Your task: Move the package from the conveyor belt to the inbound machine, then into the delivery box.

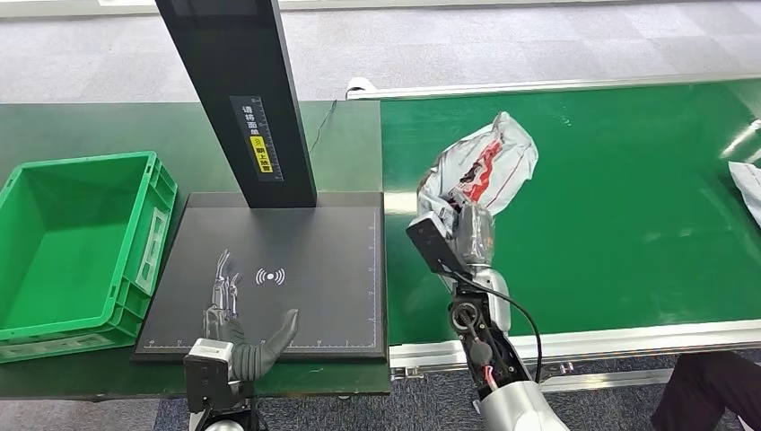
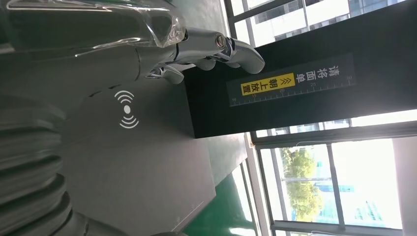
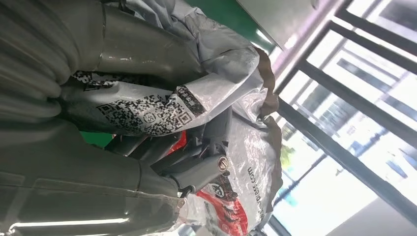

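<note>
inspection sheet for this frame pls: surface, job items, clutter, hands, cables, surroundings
Surface: green conveyor belt beside the black inbound machine, whose plate is bare.
Job's things: grey plastic package with red print, gripped above the belt; green delivery box at far left looks empty.
Clutter: a second white parcel at the belt's right edge.
Hands: right hand grips the package; left hand is at the plate's near edge, holding nothing.
Cables: black cable along the right forearm; thin wire behind the machine's post.
Surroundings: grey carpet floor; a person's dark sleeve at lower right.

Parcel-sorting workspace — green conveyor belt (image 1: 583,206), scanner platform (image 1: 296,278), crate (image 1: 54,314).
</note>
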{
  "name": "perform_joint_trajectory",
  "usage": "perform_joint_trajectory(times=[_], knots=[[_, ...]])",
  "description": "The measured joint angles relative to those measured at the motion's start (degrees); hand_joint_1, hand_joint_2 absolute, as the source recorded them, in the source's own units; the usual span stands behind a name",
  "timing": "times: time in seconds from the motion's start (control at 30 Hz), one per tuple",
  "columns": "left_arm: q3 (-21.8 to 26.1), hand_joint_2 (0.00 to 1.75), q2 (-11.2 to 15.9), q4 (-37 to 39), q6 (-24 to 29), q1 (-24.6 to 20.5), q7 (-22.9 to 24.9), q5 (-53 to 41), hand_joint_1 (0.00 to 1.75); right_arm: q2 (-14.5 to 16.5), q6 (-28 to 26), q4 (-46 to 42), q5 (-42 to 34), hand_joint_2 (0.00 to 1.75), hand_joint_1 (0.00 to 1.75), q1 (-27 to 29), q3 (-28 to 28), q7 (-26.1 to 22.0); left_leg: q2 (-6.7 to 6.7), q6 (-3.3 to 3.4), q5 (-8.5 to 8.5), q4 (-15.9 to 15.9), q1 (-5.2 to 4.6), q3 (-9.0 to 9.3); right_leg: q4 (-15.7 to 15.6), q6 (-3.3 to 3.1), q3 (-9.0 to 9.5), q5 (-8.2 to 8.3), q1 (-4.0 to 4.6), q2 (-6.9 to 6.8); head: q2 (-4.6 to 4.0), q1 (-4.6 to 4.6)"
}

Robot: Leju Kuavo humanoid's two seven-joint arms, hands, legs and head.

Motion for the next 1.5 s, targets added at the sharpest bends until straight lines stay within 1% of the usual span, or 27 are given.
perform_joint_trajectory(times=[0.1,0.17,0.23,0.3,0.4,0.43,0.5,0.67,0.9,0.97,1.03,1.13,1.2,1.3,1.37,1.5], knots=[[0.13,1.75,-0.04,-0.13,0.12,0.09,-0.05,-0.11,0.00,-0.36,-1.72,-4.15,-2.48,1.75,1.75,0.70,0.13,-1.72,-0.02,0.00,0.00,0.00,0.00,-0.01,0.00,0.00,-0.01,0.00,0.00,-0.02,0.01,0.00],[0.20,1.75,-0.08,-0.13,0.25,0.14,-0.17,-0.31,0.00,-0.46,-3.80,-8.09,-6.05,1.75,1.75,1.74,0.19,-4.52,-0.05,0.00,0.00,0.01,0.00,-0.04,0.00,0.00,-0.02,0.00,0.00,-0.05,0.00,0.00],[0.25,1.75,-0.11,-0.13,0.34,0.17,-0.40,-0.55,0.00,-0.48,-3.98,-13.65,-10.76,1.75,1.75,3.00,0.57,-7.11,-0.06,0.00,0.00,0.00,0.00,-0.06,0.01,0.00,-0.03,0.00,0.00,-0.06,-0.01,0.00],[0.27,1.75,-0.14,-0.13,0.27,0.16,-0.62,-0.85,0.00,-0.42,-0.56,-19.19,-15.23,1.75,1.75,3.88,1.59,-8.19,0.02,0.00,0.00,-0.01,0.01,-0.09,0.01,0.00,-0.04,0.00,0.00,0.00,-0.01,0.00],[0.32,1.75,-0.25,-0.13,-0.39,0.04,-0.67,-1.52,0.00,0.29,8.49,-23.86,-19.25,1.75,1.75,3.50,4.44,-7.42,0.15,-0.01,0.00,-0.02,0.02,-0.09,0.02,-0.02,-0.07,0.01,0.01,0.09,-0.01,-0.01],[0.39,1.75,-0.32,-0.13,-0.67,-0.04,-0.63,-1.72,0.00,0.69,10.59,-24.25,-19.90,1.75,1.75,3.03,5.56,-7.21,0.15,-0.01,0.01,-0.02,0.02,-0.07,0.02,-0.02,-0.07,0.01,0.01,0.09,-0.01,-0.01],[0.59,1.75,-0.47,-0.13,-1.06,-0.17,-0.54,-2.03,0.00,1.53,12.29,-24.30,-20.65,1.75,1.75,1.95,7.60,-7.33,0.08,-0.03,0.06,-0.01,0.02,-0.04,0.02,-0.03,-0.08,0.02,0.02,0.03,-0.01,-0.02],[0.93,1.75,-0.59,-0.13,-1.26,-0.21,-0.44,-2.27,0.00,2.38,12.18,-23.95,-21.75,1.75,1.75,0.50,9.90,-8.33,0.03,-0.06,0.12,-0.01,0.02,-0.06,0.04,-0.05,-0.07,0.05,0.02,-0.02,0.00,0.00],[1.02,1.75,-0.61,-0.13,-1.29,-0.22,-0.40,-2.31,0.00,2.40,12.23,-23.85,-22.02,1.75,1.75,0.33,10.99,-8.58,0.02,-0.05,0.11,0.00,0.01,-0.13,0.02,-0.05,-0.11,0.05,0.01,-0.04,0.00,0.00],[1.02,1.75,-0.61,-0.12,-1.38,-0.22,-0.40,-2.36,0.00,2.45,13.11,-23.66,-21.95,1.75,1.75,0.11,11.28,-8.56,0.02,-0.05,0.11,-0.01,0.01,-0.18,0.03,-0.05,-0.11,0.05,0.01,-0.04,-0.01,0.00],[1.02,1.75,-0.61,-0.10,-1.60,-0.28,-0.40,-2.45,0.00,2.98,15.62,-21.97,-21.64,1.75,1.75,-1.16,11.96,-8.39,0.10,-0.06,0.11,-0.02,0.02,-0.23,0.04,-0.10,-0.14,0.08,0.01,0.02,-0.01,0.00],[0.96,1.75,-0.61,0.04,-1.69,-0.75,-0.40,-2.54,0.00,5.04,19.55,-14.82,-22.49,1.75,1.75,-5.03,14.23,-8.55,0.22,-0.10,0.14,-0.02,0.03,-0.19,0.05,-0.19,-0.20,0.14,0.04,0.11,-0.01,-0.01],[0.93,1.75,-0.61,0.22,-1.48,-1.01,-0.46,-2.48,0.00,6.45,20.71,-8.81,-25.96,1.75,1.75,-7.63,17.12,-8.49,0.14,-0.17,0.20,-0.02,0.04,-0.16,0.07,-0.20,-0.21,0.14,0.07,0.08,-0.01,-0.01],[0.95,1.75,-0.60,0.42,0.00,-1.09,-1.06,-2.00,0.00,7.75,21.58,-0.88,-33.40,1.75,1.75,-10.52,23.61,-6.56,0.09,-0.21,0.23,-0.02,0.06,-0.18,0.12,-0.20,-0.23,0.15,0.08,0.05,-0.01,-0.01],[1.11,1.75,-0.59,0.36,3.11,-1.06,-2.06,-0.82,0.00,8.15,22.45,3.31,-36.79,1.75,1.75,-11.60,27.85,-4.78,0.09,-0.21,0.23,-0.02,0.07,-0.19,0.13,-0.20,-0.23,0.14,0.08,0.05,0.00,-0.01],[2.17,1.75,-0.72,-2.33,14.57,-0.25,-5.20,4.04,0.00,8.34,24.69,10.44,-39.00,1.75,1.75,-12.14,34.17,-1.74,0.07,-0.20,0.22,-0.02,0.08,-0.24,0.11,-0.20,-0.25,0.14,0.07,0.04,-0.01,0.02]])
